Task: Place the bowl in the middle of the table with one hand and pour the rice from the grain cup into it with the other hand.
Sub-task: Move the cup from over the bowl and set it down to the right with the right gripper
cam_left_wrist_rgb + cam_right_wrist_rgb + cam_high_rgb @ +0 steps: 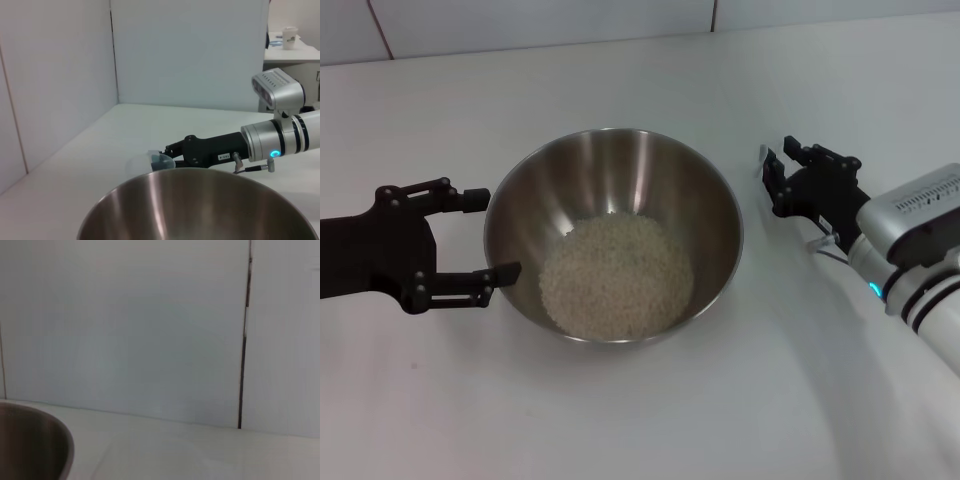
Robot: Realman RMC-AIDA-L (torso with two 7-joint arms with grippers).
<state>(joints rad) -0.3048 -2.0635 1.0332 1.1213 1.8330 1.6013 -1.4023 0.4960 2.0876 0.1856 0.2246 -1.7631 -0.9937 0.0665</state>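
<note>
The steel bowl [610, 170] stands in the middle of the white table [620, 420] with a heap of rice [616, 275] in its bottom. My left gripper [503, 232] is open at the bowl's left side, its lower fingertip at the rim. My right gripper [777, 172] is to the right of the bowl, a little apart from it, shut on the clear grain cup [767, 160]. The left wrist view shows the cup [149, 161] tipped on its side beyond the bowl's rim [200, 172], held by the right gripper [167, 156]. No rice shows in the cup.
White wall panels [185, 50] close off the table's far side. A bare stretch of table [200, 450] lies beyond the bowl's edge [60, 450] in the right wrist view. A desk with a paper cup [289, 37] stands far off.
</note>
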